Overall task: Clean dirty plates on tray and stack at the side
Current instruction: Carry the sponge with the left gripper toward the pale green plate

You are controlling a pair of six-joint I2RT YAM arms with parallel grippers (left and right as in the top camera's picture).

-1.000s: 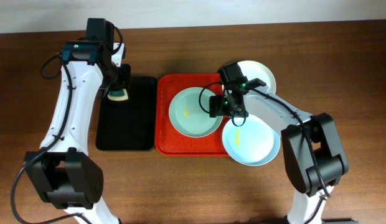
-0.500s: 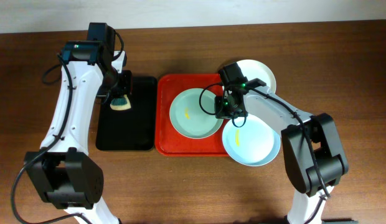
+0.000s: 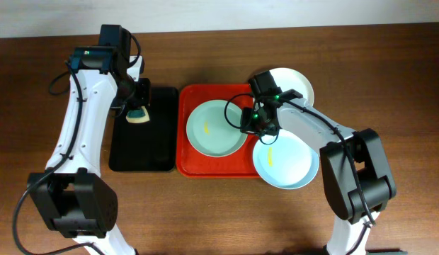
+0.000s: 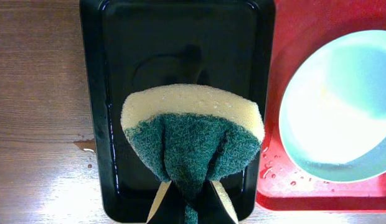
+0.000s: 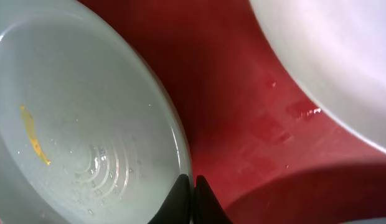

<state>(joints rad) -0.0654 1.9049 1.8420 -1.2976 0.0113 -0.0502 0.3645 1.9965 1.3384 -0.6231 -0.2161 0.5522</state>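
On the red-orange tray [image 3: 185, 164], pinning the mint green plate [image 3: 214, 127] by its right rim with the right gripper [image 5: 192, 185], tips pressed together at the edge. Too close and blurred to be sure of the rim actually sitting between them, but seemingly clamped on it. Probably held so to stop the plate sliding under a scrub. Marked with a yellow smear [image 5: 32, 140] inside, so judged not yet cleaned. Over the black tray [image 3: 141, 152], hanging with the left gripper [image 4: 192, 200] clenched on a sponge [image 4: 193, 124], yellow foam and green scourer squeezed into a fold. Presumably poised there so that drips land in that tray rather than on wood. Overlapping the red tray's near right corner and mostly off it, the light blue plate [image 3: 287, 161], also smeared yellow. By the far right corner, the white plate [image 3: 296, 83], partly hidden behind the arm. Nothing stacked at the side yet. Underneath, a brown wood-grain table [image 3: 205, 212], with water beads [image 4: 274, 174] scattered on the red plastic. Beyond the far edge, only a strip of pale wall.
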